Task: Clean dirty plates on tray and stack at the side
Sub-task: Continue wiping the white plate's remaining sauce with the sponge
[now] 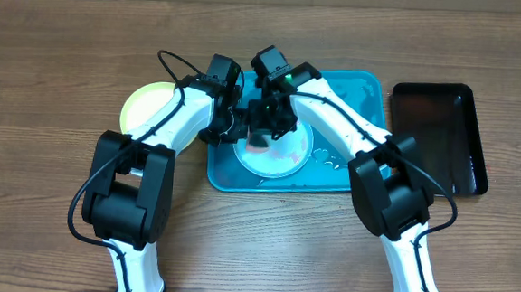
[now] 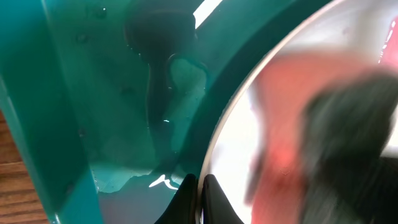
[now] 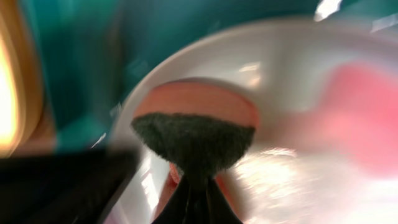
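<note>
A pale blue-white plate (image 1: 282, 156) lies in the turquoise tray (image 1: 354, 93), a pink-red smear showing on it (image 3: 360, 112). My left gripper (image 1: 228, 133) is shut on the plate's left rim; in the left wrist view its fingertips (image 2: 199, 194) pinch the white edge (image 2: 249, 143). My right gripper (image 1: 263, 137) is shut on a sponge (image 3: 193, 134) with a dark scouring face and a pink-orange back, pressed against the plate's inside (image 3: 298, 180). A light-green-rimmed plate (image 1: 148, 107) rests on the table left of the tray.
A black tray (image 1: 438, 134) stands right of the turquoise one. Water pools on the tray floor (image 2: 124, 174) and beside the plate (image 1: 328, 157). Both grippers meet over the tray's left half. Wooden table surrounds it all.
</note>
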Available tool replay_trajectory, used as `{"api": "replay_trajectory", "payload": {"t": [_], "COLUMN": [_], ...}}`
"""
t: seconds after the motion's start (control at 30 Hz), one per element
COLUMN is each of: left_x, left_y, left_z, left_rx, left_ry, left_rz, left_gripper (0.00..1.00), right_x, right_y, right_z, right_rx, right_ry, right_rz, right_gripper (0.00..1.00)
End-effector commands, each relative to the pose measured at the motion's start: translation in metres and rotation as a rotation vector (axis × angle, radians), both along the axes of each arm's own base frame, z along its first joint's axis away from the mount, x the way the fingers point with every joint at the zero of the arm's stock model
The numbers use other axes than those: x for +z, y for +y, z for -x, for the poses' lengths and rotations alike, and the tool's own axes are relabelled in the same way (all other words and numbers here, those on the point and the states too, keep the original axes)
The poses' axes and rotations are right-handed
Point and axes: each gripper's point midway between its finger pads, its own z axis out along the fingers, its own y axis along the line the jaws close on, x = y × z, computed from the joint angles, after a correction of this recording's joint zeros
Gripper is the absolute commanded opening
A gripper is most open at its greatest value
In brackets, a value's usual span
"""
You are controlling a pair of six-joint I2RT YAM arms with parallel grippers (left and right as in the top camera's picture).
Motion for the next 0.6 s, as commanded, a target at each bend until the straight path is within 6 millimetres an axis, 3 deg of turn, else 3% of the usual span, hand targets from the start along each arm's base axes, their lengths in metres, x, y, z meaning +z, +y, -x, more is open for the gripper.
{"api": "replay_trajectory", "payload": {"t": [0.0, 0.2, 0.37, 0.43, 0.57], "left_x": [-0.002, -0.002, -0.002, -0.002, 0.000], "left_y": [-0.002, -0.002, -0.002, -0.002, -0.002], "left_z": [-0.001, -0.001, -0.001, -0.003, -0.008], "left_rx": [-0.010, -0.010, -0.010, -0.010, -0.026], "left_ry": [0.003, 0.002, -0.001, -0.006, -0.030], "left_rz": [0.002, 0.001, 0.002, 0.000, 0.000], "left_gripper": [0.05, 0.04, 0.04, 0.04, 0.04], "right_x": [0.004, 0.002, -0.003, -0.003, 0.007], "right_y": [-0.036, -0.081, -0.114, -0.115, -0.091], "right_z": [-0.029, -0.044, -0.025, -0.011, 0.022], "right_rx": [-0.144, -0.233, -0.274, -0.237, -0.049], "right_ry": [-0.061, -0.032, 0.090, 0.150, 0.260], "right_rz": [0.075, 0.104, 0.163, 0.158, 0.032], "right_gripper": [0.04, 0.04, 0.04, 0.04, 0.04]}}
